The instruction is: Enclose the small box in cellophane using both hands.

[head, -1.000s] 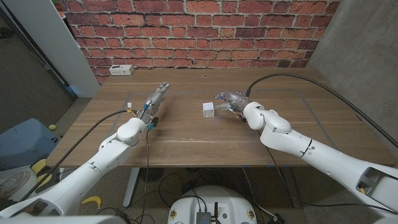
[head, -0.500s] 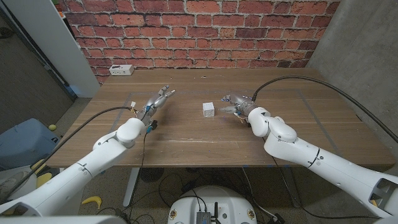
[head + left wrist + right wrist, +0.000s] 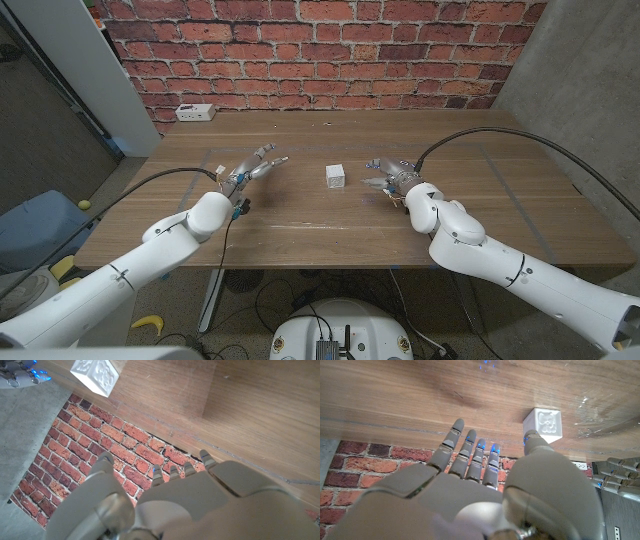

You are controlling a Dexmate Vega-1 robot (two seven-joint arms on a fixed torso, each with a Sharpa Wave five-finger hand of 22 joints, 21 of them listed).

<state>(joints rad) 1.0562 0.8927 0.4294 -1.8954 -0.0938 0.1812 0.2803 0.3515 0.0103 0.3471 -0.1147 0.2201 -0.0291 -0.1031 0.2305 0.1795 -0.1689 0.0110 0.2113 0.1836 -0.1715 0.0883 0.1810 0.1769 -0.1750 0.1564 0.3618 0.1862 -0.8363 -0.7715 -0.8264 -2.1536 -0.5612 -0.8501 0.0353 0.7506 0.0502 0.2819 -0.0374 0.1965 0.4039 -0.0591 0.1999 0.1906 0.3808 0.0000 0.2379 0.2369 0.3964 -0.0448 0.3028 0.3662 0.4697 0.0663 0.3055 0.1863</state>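
Observation:
The small white box (image 3: 336, 176) stands on the wooden table (image 3: 480, 130) at its middle, on a faint clear cellophane sheet (image 3: 300, 207). In the right wrist view the cellophane (image 3: 601, 414) wrinkles beside the box (image 3: 546, 424). My left hand (image 3: 255, 168) hovers left of the box with its fingers spread, holding nothing. My right hand (image 3: 388, 176) sits just right of the box, fingers stretched out and thumb close to it, apart from the box. In the left wrist view my left hand (image 3: 165, 500) points toward the box (image 3: 97, 372).
A white power strip (image 3: 195, 112) lies at the table's far left corner, in front of the brick wall (image 3: 330, 50). The table's front edge (image 3: 330, 268) runs close below both forearms. A blue bin (image 3: 35, 230) stands on the floor to the left.
My right hand has drawn back from the box to the right and toward me. My left hand has dropped slightly nearer and turned its fingers toward the box. The box has stayed put.

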